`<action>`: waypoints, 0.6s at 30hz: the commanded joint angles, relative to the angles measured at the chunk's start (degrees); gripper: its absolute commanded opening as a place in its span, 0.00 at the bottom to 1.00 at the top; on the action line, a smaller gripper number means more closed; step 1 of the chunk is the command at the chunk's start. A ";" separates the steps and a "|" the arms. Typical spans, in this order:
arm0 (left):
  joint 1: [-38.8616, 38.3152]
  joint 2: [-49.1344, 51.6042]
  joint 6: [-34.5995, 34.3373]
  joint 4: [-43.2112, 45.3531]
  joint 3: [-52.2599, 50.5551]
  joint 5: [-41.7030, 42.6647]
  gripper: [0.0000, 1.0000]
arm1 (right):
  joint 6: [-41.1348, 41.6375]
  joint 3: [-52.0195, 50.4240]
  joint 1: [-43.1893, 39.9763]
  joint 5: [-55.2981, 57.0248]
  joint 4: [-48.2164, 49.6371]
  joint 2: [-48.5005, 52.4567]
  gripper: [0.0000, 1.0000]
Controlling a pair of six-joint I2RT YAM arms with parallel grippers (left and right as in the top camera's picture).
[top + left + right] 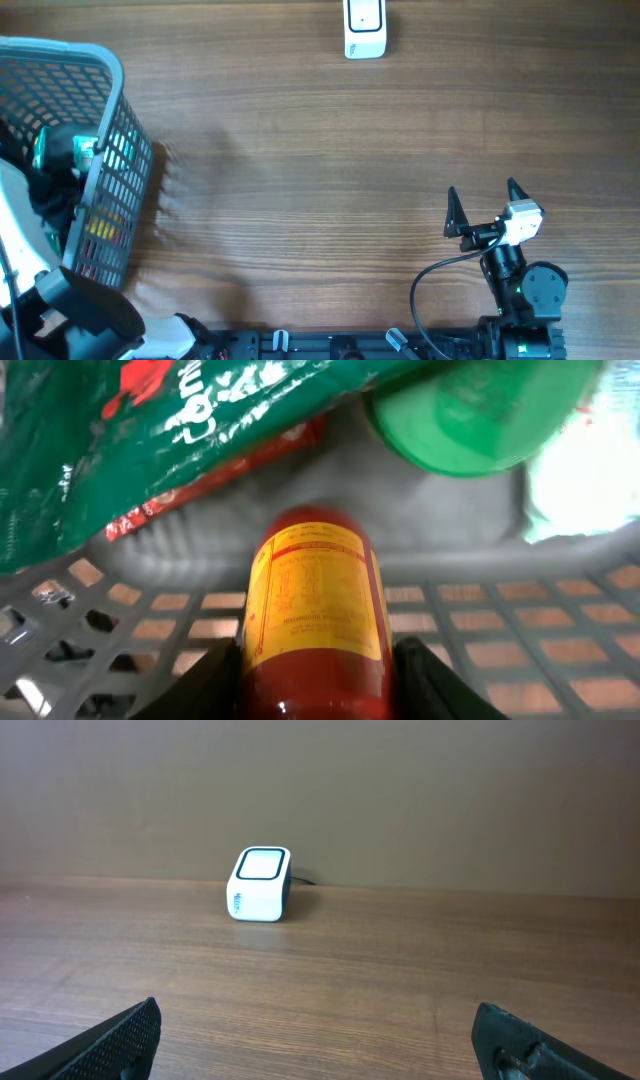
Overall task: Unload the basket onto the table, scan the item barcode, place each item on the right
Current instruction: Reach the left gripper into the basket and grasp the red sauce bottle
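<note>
Inside the grey basket (103, 150), a red bottle with a yellow label (315, 600) is at the mesh side wall. My left gripper (318, 690) holds it, with a black finger pressed against each side of the bottle's body. In the overhead view the left arm reaches into the basket, and its gripper is hidden there. The white barcode scanner (365, 28) stands at the table's far edge and also shows as the scanner (259, 884) ahead of the right wrist. My right gripper (487, 205) hovers open over bare wood at the front right, its jaws wide and empty (320, 1040).
A green packet (150, 420) with a red-edged pack under it and a green round lid (480, 410) lie in the basket just beyond the bottle. The basket's walls surround the left gripper. Wooden tabletop (320, 180) spans from basket to scanner.
</note>
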 commanded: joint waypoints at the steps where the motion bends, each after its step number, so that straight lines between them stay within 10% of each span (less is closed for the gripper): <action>1: 0.04 -0.07 1.05 -4.44 11.47 1.97 0.37 | -0.68 -0.07 -0.44 0.96 0.20 -0.15 1.00; 10: 0.04 -4.24 1.01 -10.69 37.09 13.86 0.38 | -0.68 -0.07 -0.44 0.96 0.22 -0.15 1.00; 18: -6.23 -15.54 0.83 -5.75 38.97 27.41 0.40 | -0.70 -0.07 -0.44 0.96 0.22 -0.15 1.00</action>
